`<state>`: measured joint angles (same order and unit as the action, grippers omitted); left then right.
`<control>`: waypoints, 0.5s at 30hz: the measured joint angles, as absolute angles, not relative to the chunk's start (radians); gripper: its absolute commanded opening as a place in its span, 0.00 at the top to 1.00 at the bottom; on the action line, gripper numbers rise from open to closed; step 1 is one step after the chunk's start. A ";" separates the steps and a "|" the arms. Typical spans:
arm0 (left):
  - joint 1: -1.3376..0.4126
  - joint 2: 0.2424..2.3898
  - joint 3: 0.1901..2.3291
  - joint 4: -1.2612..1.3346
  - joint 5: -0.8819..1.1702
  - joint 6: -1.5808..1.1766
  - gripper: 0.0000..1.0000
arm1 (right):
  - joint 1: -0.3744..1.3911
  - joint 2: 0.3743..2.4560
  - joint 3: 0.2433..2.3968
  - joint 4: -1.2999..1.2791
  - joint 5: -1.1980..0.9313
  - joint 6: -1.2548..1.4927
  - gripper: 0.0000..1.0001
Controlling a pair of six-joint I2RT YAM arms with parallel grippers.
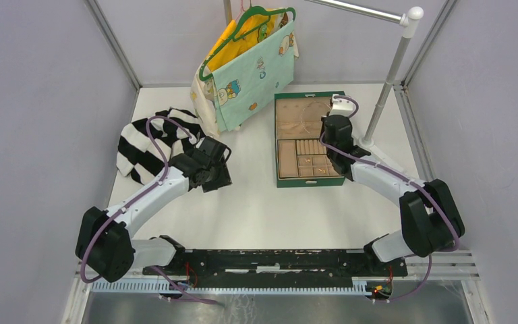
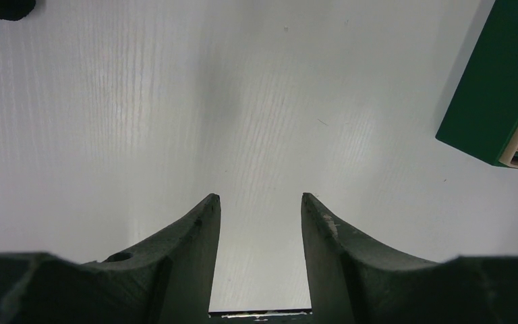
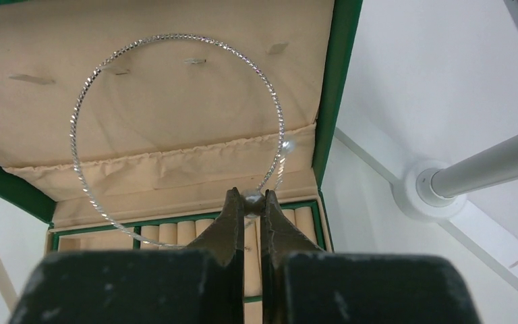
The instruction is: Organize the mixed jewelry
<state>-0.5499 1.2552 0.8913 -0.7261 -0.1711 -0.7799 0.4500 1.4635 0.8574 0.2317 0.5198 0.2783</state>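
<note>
Right gripper (image 3: 251,200) pressed tight on the lower rim of a thin silvery hoop (image 3: 74,138). Hoop stands up over the open green box (image 3: 338,81), just above the ring rolls (image 3: 175,233). Left gripper (image 2: 260,202) half spread, nothing between the fingers, over the white table (image 2: 108,121); box corner to its right.

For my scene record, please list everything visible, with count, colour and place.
silver bangle: one, silver, held over the open box
gold pieces: a few, gold, in the box's small compartments
jewelry box: one, green with tan lining, table's right side
striped cloth: one, black and white, table's far left
printed cloth: one, pale green, hanging at the far edge
hanger: one, green, above that cloth
rack pole: one, grey, far right
table: one, white, under everything
left gripper: one, black, open over bare table
right gripper: one, black, shut on the bangle
</note>
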 measured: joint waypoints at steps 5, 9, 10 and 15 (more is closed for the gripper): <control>-0.558 1.277 0.908 -0.726 -0.170 -0.780 0.47 | 0.433 1.464 0.854 0.233 0.479 0.296 0.68; -0.572 1.288 0.914 -0.724 -0.170 -0.780 0.47 | 0.433 1.459 0.837 0.236 0.459 0.294 0.66; -0.574 1.289 0.916 -0.724 -0.170 -0.780 0.47 | 0.433 1.454 0.831 0.234 0.454 0.293 0.65; -0.587 1.289 0.918 -0.723 -0.170 -0.780 0.46 | 0.433 1.377 0.791 0.228 0.421 0.283 0.64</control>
<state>-0.5873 1.2892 0.9176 -0.7231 -0.1703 -0.7803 0.4328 1.3766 0.7914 0.2276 0.4213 0.2829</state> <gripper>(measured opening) 0.535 0.351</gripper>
